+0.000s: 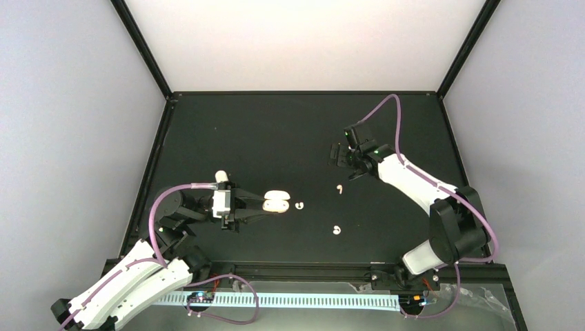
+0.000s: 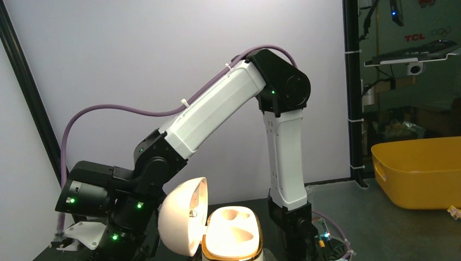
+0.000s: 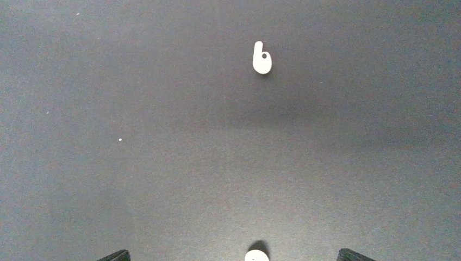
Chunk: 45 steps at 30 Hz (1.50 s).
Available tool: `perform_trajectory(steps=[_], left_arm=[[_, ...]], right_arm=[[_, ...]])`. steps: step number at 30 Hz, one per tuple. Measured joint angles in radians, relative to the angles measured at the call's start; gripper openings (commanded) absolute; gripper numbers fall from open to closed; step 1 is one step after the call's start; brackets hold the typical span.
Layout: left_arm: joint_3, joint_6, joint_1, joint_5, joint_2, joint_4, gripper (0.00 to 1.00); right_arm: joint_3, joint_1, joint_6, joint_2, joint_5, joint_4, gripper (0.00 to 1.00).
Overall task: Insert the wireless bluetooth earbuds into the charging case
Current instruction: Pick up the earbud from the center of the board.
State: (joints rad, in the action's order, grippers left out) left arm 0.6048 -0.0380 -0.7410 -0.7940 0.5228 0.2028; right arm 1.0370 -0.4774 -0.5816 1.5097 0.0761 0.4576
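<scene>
My left claw [image 1: 266, 205] is clamped on the open case [image 1: 277, 203] just left of the counter's [image 1: 262, 131] middle, and its wrist view shows the lid [image 2: 182, 217] swung up. My right claw [image 1: 345, 164] stands spread wide over the right half of the counter. Its wrist view shows one earbud [image 3: 256, 255] on the counter between its fingertips [image 3: 117, 256] and another earbud [image 3: 261, 58] further ahead. From above I see an earbud [image 1: 299, 205] just beside the case, an earbud [image 1: 339, 187] near the right claw, and an earbud [image 1: 336, 230] towards the near edge.
</scene>
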Motion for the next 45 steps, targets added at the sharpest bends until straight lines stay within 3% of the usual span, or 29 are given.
perform_trajectory(steps=[16,21,27,30,37,41,45], left_arm=[[0.0,0.0,0.0,0.008,0.0,0.0,0.02],[0.0,0.0,0.0,0.01,0.0,0.0,0.02],[0.0,0.0,0.0,0.013,0.001,0.0,0.01],[0.0,0.0,0.0,0.019,0.001,-0.001,0.02],[0.0,0.001,0.0,0.028,0.001,-0.001,0.02],[0.0,0.001,0.0,0.028,0.001,-0.001,0.02],[0.0,0.001,0.0,0.029,0.001,-0.001,0.02]], right_arm=[[0.108,0.011,0.019,0.144,0.056,0.07,0.96],[0.038,0.012,0.034,0.01,0.092,-0.023,1.0],[-0.122,0.012,-0.001,-0.281,0.247,-0.264,1.0],[-0.16,0.016,0.001,-0.346,0.29,-0.343,1.0],[-0.119,0.056,0.06,-0.299,0.209,-0.341,1.0],[-0.153,0.088,0.031,-0.284,0.08,-0.353,1.0],[-0.058,0.122,0.023,-0.109,-0.018,-0.251,0.96]])
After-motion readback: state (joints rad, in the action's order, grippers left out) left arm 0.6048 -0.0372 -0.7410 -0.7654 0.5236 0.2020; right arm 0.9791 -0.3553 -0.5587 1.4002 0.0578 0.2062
